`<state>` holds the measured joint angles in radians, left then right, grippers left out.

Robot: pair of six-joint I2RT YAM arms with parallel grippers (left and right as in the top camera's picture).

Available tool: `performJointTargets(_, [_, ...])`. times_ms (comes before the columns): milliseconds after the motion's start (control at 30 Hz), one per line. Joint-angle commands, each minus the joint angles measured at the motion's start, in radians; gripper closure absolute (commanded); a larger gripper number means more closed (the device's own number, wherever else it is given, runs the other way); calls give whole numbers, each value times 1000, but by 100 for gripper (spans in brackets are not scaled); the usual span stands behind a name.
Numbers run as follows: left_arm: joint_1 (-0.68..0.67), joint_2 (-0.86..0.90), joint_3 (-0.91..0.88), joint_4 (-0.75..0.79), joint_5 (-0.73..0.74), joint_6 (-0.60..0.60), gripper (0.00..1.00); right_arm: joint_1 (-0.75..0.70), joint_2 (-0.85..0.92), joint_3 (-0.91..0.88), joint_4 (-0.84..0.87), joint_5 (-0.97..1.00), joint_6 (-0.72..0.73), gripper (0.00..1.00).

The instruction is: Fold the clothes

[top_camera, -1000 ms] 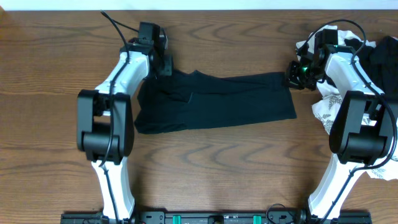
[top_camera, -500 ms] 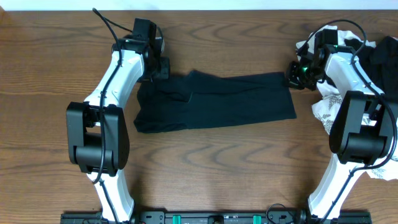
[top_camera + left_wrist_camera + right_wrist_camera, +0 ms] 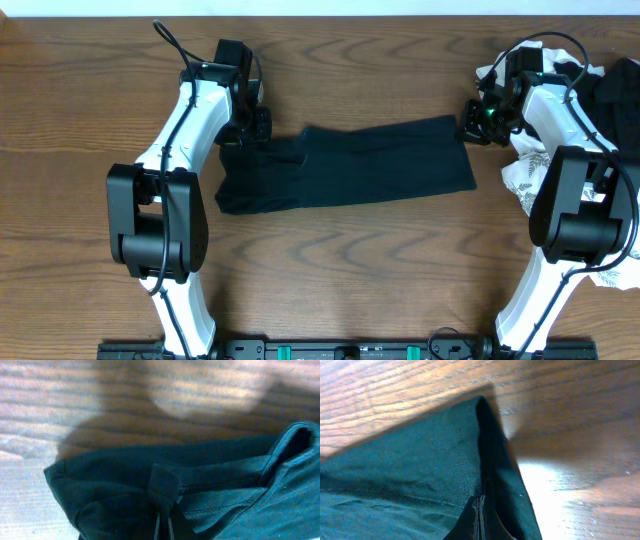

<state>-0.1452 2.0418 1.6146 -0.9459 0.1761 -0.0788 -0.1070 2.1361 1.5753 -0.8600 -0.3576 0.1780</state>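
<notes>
A plain black garment (image 3: pixel 380 160) of the clothes lies spread across the middle of the wooden table. My left gripper (image 3: pixel 257 127) is shut on its far-left corner, where the cloth bunches up. In the left wrist view a fold of the dark fabric (image 3: pixel 225 505) is pinched between the closed jaws of the left gripper (image 3: pixel 163 527). My right gripper (image 3: pixel 468 122) is shut on the far-right corner. The right wrist view shows the corner of the black fabric (image 3: pixel 410 475) rising into the closed right gripper (image 3: pixel 480 517).
More clothes are piled at the right edge behind the right arm: a white leaf-print one (image 3: pixel 525 170), another black one (image 3: pixel 615 90) and a bit of white cloth (image 3: pixel 490 72). Bare wooden table (image 3: pixel 350 270) lies in front of the garment.
My left gripper has moved toward the near side with the garment's far-left corner, pulling that edge inward. The right gripper has held still.
</notes>
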Motion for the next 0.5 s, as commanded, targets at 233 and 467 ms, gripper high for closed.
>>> performJointTargets(233, [4,2,6,-95,-13,-8,90,3,-19,-1,-6,93,9,96])
performJointTargets(467, [4,2,6,-127,-12,-8,87,3,-19,-1,-3,93,9,93])
